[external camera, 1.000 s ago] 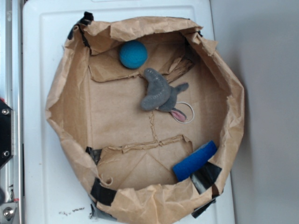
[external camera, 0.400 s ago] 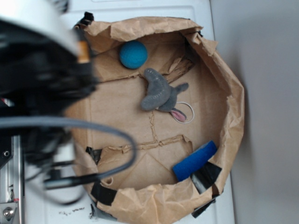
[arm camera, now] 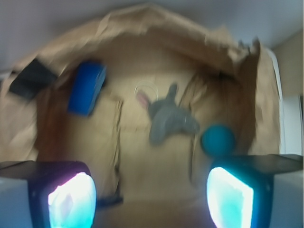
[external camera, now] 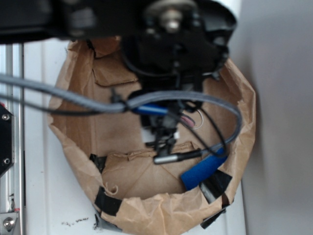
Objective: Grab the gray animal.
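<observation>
surface: white tray (external camera: 39, 186) | right: plain grey floor (external camera: 283, 147) | left: metal rail (external camera: 10, 215)

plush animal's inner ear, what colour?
Pink, on the gray animal; clearest in the wrist view.

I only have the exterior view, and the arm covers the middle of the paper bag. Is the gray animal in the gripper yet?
Observer: No. In the wrist view the gray animal lies on the floor of the bag, ahead of the gripper and untouched.
Operator: Jaws open?
Observer: Yes. The fingers stand wide apart with nothing between them.
Operator: Anything crowding the toy?
Observer: The teal ball sits close beside one end of it. The blue block is well clear on the other side.
</observation>
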`<move>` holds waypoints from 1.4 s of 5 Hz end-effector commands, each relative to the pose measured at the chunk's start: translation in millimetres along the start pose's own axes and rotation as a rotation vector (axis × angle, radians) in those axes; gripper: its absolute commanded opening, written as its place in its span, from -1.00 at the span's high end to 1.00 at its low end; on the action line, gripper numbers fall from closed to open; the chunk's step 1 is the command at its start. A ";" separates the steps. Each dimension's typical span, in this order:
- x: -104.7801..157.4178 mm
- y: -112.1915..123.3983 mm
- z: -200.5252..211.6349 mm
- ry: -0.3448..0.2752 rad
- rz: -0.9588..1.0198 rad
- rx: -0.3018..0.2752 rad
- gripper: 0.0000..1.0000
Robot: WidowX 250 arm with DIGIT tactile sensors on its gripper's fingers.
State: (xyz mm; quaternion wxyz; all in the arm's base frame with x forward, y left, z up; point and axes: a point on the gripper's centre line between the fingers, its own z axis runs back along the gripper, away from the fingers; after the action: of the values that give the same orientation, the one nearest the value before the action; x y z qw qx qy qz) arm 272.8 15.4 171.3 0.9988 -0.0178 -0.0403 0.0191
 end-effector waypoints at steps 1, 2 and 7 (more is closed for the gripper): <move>9.4 5.7 17.4 -0.069 0.017 0.003 -1.00; 9.4 5.7 17.4 -0.069 0.017 0.003 -1.00; -5.4 29.9 -62.4 -0.269 -0.234 0.124 -1.00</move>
State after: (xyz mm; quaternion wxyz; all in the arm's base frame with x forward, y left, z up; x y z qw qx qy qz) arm 267.7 35.6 99.8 0.9804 0.0469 -0.1616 -0.1027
